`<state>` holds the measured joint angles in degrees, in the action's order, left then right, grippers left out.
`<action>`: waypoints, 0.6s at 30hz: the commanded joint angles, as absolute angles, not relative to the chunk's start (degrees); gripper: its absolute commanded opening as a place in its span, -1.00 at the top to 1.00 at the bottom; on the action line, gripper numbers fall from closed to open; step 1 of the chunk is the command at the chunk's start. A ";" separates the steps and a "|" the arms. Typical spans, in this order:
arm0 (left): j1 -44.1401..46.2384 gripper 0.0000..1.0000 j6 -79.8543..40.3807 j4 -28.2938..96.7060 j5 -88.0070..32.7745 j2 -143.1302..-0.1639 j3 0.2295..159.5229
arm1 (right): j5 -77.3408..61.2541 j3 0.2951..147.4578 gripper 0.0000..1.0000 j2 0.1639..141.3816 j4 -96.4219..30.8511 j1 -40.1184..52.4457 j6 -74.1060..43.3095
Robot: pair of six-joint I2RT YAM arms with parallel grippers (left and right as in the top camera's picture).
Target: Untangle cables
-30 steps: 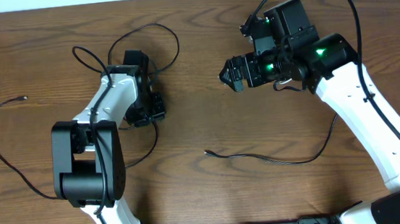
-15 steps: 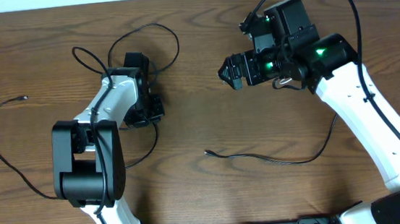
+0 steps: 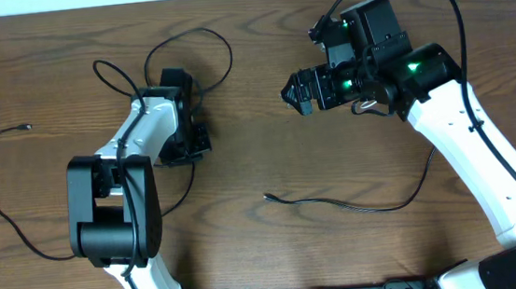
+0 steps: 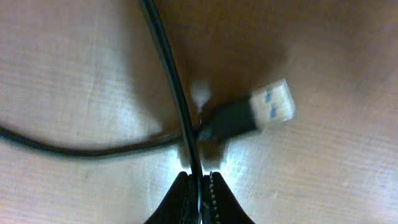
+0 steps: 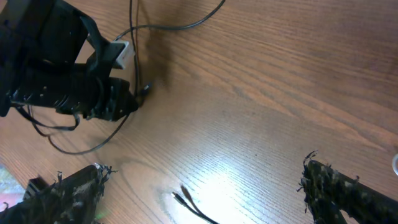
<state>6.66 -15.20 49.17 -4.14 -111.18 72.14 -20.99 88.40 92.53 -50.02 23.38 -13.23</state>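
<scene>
We see the left tool point(image 4: 199, 188) clenched on a black cable point(image 4: 171, 71) just beside its USB plug point(image 4: 273, 107), presumably to draw its loops apart across the counter point(image 3: 268, 153), while the right tool point(image 3: 293, 96) hangs released, well apart from a second black cable point(image 3: 338, 201) lying free.

We see the overhead view brightly and evenly lit, sharp from edge to edge; the arms point(image 3: 136, 146) throw only short, soft shadows on the table point(image 3: 277, 255). In the left wrist view nearly everything is out of focus: the cable point(image 4: 166, 68) and plug point(image 4: 273, 107) are smeared, the wood at left is washed pale, white glare sits at lower centre, and shadow darkens the upper right. In the right wrist view glare pools at lower centre, and the fingers point(image 5: 348, 193) in the bottom corners are fairly sharp.
</scene>
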 commanded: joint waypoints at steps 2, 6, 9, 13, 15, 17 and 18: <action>6.72 0.85 -15.07 52.53 -4.32 -104.73 78.50 | -20.86 88.27 -0.99 93.01 -49.89 23.73 -13.67; 6.72 0.85 -13.72 52.40 -10.98 -96.55 84.86 | -20.82 88.25 -0.98 93.01 -49.80 23.73 -13.67; 6.72 0.85 -13.37 48.40 -17.96 -89.56 89.36 | -19.77 88.25 -0.98 93.01 -49.82 23.73 -13.67; 6.72 0.85 -14.02 38.68 -27.24 -82.00 92.62 | -19.51 88.27 -0.99 93.01 -49.67 23.73 -13.67; 6.72 0.85 -16.29 32.58 -29.58 -78.98 92.88 | -18.92 88.27 -0.98 93.01 -49.50 23.73 -13.67; 6.72 0.85 -19.46 26.13 -29.61 -76.42 92.88 | -17.69 88.25 -0.98 93.01 -49.50 23.73 -13.67; 6.72 0.85 -20.56 23.18 -29.58 -75.61 92.88 | -17.21 88.25 -0.98 93.01 -49.52 23.73 -13.69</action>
<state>6.66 -16.36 28.86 -24.84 -78.06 92.42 -19.42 88.40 92.53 -49.76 23.40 -13.23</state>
